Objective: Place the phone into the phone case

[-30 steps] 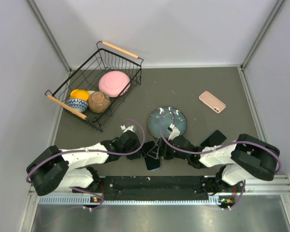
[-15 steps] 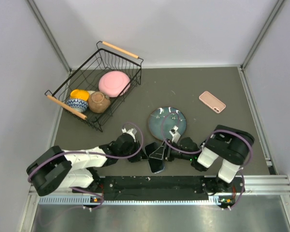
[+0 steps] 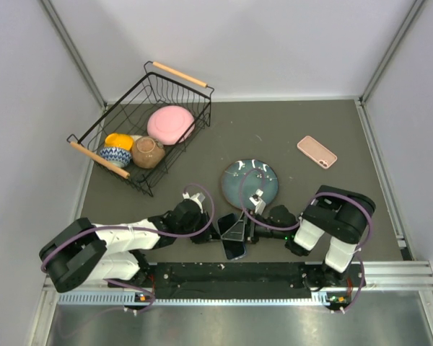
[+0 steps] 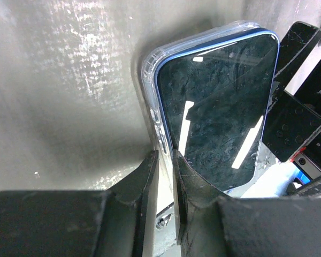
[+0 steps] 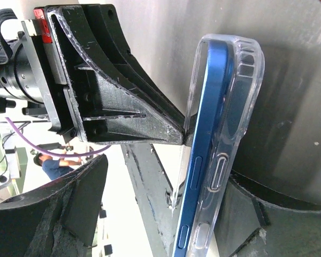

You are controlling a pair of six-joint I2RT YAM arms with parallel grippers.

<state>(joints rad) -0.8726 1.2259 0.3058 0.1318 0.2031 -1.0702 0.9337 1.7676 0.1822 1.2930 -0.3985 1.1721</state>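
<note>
Seating step: L gripper [image 4: 163, 171] nearly shut, pinching the clear case [image 4: 148, 69] by its side wall. Blue phone [image 4: 219, 107] is partly in, button edge not seated (near table [image 3: 332, 209] edge, btwn both arms). R gripper [image 5: 166, 182] is wide, straddling both. Next, prob.: R presses phone flush.

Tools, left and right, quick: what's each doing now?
Left tool: closed on the phone case rim.
Right tool: open, straddling the phone.
</note>
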